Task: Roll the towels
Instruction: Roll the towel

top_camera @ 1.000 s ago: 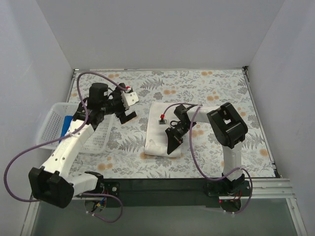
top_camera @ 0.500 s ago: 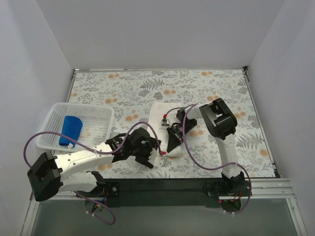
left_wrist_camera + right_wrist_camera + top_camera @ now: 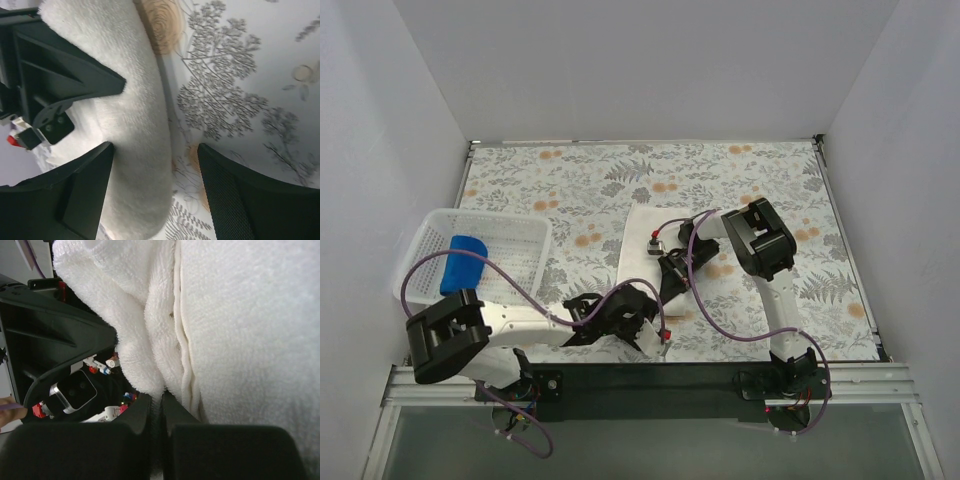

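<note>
The white towel (image 3: 634, 262) lies on the floral table near the middle, its near end bunched into a thick fold (image 3: 135, 125). My right gripper (image 3: 670, 283) is shut on a fold of it (image 3: 150, 340), fingertips pinched together (image 3: 162, 402). My left gripper (image 3: 645, 325) has reached across to the towel's near end. In the left wrist view it (image 3: 155, 195) stands open, the fold lying between its fingers against the left one (image 3: 75, 200), clear of the right one (image 3: 250, 200). The blue towel (image 3: 463, 262), rolled, rests in the basket.
A white perforated basket (image 3: 515, 240) (image 3: 510, 275) stands at the table's left side. Purple cables loop over both arms. The right gripper's black body (image 3: 55, 85) sits close to my left fingers. White walls enclose the table on three sides.
My left arm swung from the basket down and right to the white towel's near end, and its jaws narrowed. The blue towel now shows fully in the basket. The right gripper kept its hold.
</note>
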